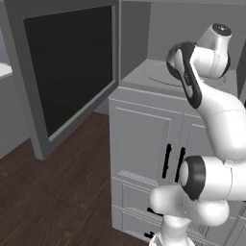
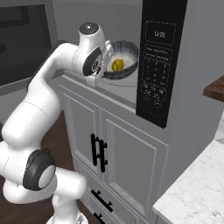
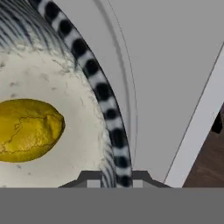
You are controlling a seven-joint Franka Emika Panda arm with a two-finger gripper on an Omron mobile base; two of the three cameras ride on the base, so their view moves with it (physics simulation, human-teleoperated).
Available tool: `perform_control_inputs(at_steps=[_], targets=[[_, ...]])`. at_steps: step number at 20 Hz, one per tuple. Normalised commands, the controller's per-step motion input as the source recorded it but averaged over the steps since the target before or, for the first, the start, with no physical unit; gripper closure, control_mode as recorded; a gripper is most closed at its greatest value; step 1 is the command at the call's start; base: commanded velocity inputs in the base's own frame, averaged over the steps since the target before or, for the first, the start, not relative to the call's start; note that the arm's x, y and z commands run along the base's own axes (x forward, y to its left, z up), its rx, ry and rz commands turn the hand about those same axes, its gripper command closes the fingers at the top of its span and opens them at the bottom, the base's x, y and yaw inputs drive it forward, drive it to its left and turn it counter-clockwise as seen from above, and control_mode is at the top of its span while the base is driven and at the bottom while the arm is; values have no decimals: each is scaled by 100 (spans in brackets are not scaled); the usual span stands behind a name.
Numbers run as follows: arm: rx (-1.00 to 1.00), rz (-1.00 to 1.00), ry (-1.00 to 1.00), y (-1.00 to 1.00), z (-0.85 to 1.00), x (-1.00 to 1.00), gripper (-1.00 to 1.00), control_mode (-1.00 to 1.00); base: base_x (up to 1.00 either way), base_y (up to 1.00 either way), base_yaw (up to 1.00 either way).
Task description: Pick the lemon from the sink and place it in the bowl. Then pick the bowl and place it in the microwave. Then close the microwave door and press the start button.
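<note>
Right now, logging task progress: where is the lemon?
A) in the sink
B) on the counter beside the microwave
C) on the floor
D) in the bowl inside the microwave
D: the lemon lies in the bowl, which the gripper holds by its rim inside the microwave cavity.

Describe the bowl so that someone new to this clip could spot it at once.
Find the big grey microwave with its dark keypad panel, above the pale cabinets. Inside its open cavity, at the gripper, is the bowl. It is wide and shallow, with a dark streaked outside, a spotted rim and a whitish inside holding the yellow lemon.
</note>
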Motion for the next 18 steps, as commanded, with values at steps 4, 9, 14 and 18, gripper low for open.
perform_control_inputs(at_steps=[4, 9, 14, 18], targets=[[0, 0, 0, -9, -16, 46, 100, -100, 0, 0, 0], [0, 0, -5, 0, -1, 14, -100, -100, 0, 0, 0], [-3, 0, -29, 8, 0, -1, -100, -100, 0, 0, 0], [-10, 0, -44, 27, 0, -29, -100, -100, 0, 0, 0]])
